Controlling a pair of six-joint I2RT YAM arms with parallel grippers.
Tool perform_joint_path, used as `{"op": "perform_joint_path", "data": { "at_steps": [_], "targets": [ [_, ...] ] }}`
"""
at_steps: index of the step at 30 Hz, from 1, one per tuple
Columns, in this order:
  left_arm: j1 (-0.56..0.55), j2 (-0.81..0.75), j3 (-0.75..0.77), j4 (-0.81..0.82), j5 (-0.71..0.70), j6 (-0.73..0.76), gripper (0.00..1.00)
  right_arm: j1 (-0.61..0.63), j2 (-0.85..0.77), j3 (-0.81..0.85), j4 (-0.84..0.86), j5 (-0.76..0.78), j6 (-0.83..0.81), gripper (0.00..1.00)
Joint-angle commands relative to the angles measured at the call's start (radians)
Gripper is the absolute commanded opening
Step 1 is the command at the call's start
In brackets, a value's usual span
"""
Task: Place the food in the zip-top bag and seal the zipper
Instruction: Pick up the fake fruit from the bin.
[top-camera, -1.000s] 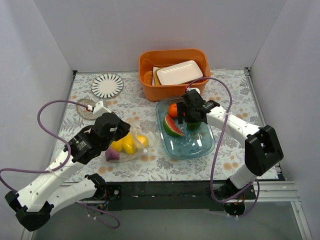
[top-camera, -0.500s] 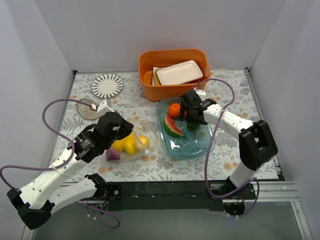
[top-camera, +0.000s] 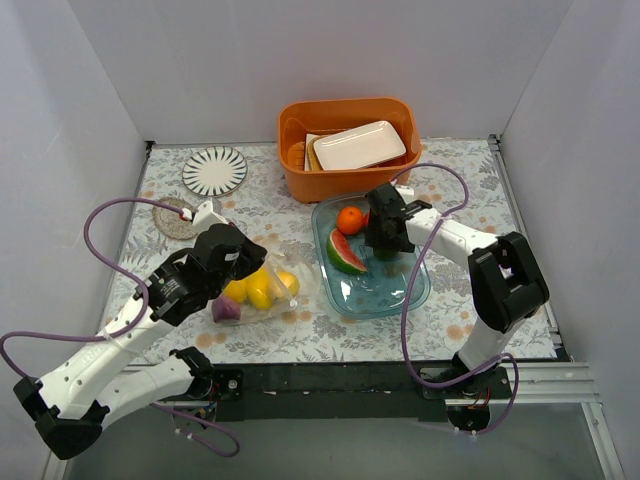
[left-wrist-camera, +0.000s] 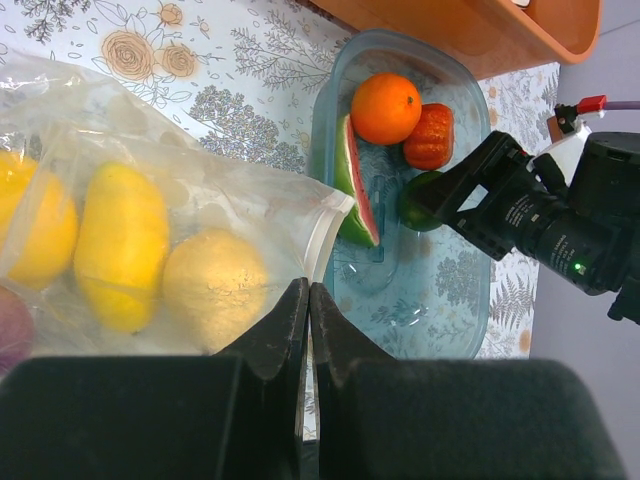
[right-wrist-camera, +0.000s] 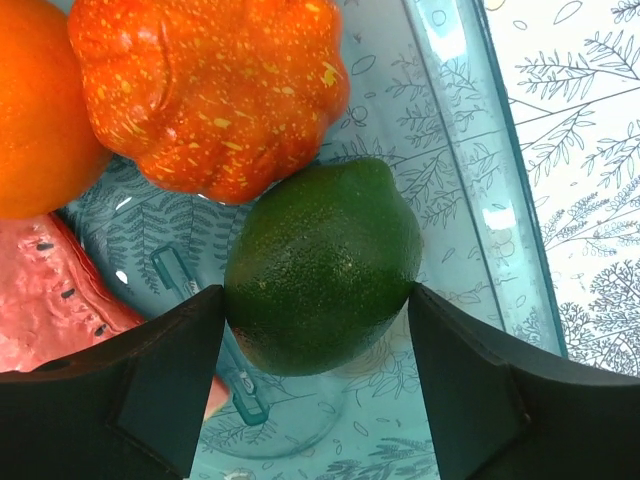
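The clear zip-top bag (top-camera: 262, 290) lies left of centre with yellow lemons (left-wrist-camera: 122, 245) and a purple onion (top-camera: 226, 310) inside. Its whitish zipper (left-wrist-camera: 322, 235) runs into my left gripper (left-wrist-camera: 309, 290), which is shut on the bag's mouth edge. In the blue-tinted tray (top-camera: 405, 295) sit an orange (left-wrist-camera: 385, 108), a small orange-red pumpkin (right-wrist-camera: 215, 85) and a watermelon slice (left-wrist-camera: 355, 195). My right gripper (right-wrist-camera: 318, 310) is down in the tray. Its fingers (right-wrist-camera: 170, 380) touch both sides of the dark green fruit (right-wrist-camera: 320, 265), which rests on the tray floor.
An orange bin (top-camera: 347, 145) holding a white dish stands just behind the tray. A striped plate (top-camera: 214, 170) and a small coaster (top-camera: 172, 215) lie at the back left. White walls close in the table on three sides.
My right gripper has dropped lower in the tray and its fingers have closed in onto the green fruit. The left arm and the bag have hardly moved.
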Motion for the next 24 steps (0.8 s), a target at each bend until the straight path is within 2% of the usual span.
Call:
{"op": "perform_joint_path", "data": {
  "at_steps": [1,3,4,6,10,12,16,24],
  "targets": [
    [0.004,-0.026,0.002,0.012,-0.001,0.002,0.0,-0.004,0.002,-0.031,0.072,-0.013,-0.03,0.75],
    [0.002,-0.026,0.001,0.008,0.001,-0.001,0.0,-0.006,0.002,-0.035,0.072,-0.011,-0.032,0.72],
    [0.002,-0.026,0.001,0.006,-0.001,-0.001,0.0,-0.006,0.002,-0.04,0.075,-0.017,-0.04,0.66],
    [0.004,-0.026,-0.002,0.009,-0.001,-0.003,0.0,-0.006,-0.008,-0.054,0.087,-0.025,-0.049,0.65],
    [0.004,-0.023,-0.007,0.017,0.007,-0.001,0.0,-0.006,-0.029,-0.077,0.104,-0.06,-0.072,0.54],
    [0.002,-0.023,-0.002,0.011,0.007,0.0,0.0,-0.006,-0.046,-0.1,0.123,-0.079,-0.087,0.53],
    [0.004,-0.029,-0.011,0.02,0.002,-0.001,0.0,-0.004,-0.081,-0.15,0.189,-0.224,-0.162,0.48],
    [0.004,-0.017,-0.015,0.032,0.016,0.004,0.0,-0.003,-0.135,-0.193,0.177,-0.292,-0.211,0.45]
  ]
}}
